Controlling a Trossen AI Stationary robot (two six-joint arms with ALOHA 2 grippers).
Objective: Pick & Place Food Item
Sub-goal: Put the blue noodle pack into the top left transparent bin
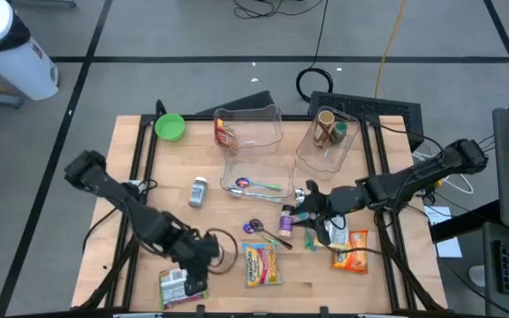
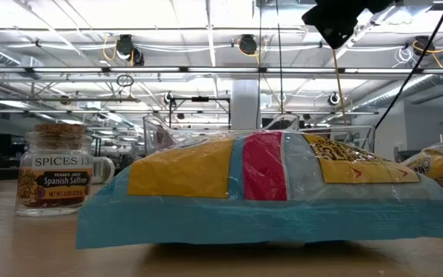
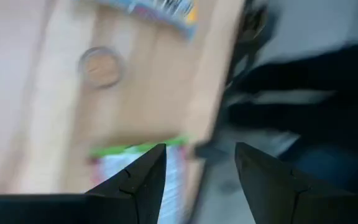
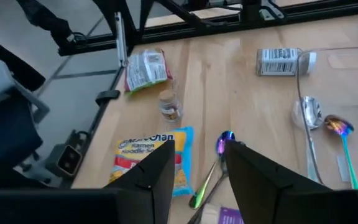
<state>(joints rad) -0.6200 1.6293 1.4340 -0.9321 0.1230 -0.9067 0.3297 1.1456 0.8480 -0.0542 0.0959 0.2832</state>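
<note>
I am hovering my left gripper point(image 1: 203, 256), fingers apart and empty, at the lower left over the green-edged food packet point(image 1: 175, 285) by the table point(image 1: 131, 190) edge; my right gripper point(image 1: 312, 205), also parted, is waiting mid-right. A nudge could be sliding the packet off.

Green bowl point(image 1: 170, 126) (far corner), spoons point(image 1: 256, 185) mid-table

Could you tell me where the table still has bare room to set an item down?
Bare wood lies between the green bowl and the left arm's base, and along the near edge between the ramen packet and orange packet. The middle, with spoons by the right gripper, is crowded.
</note>
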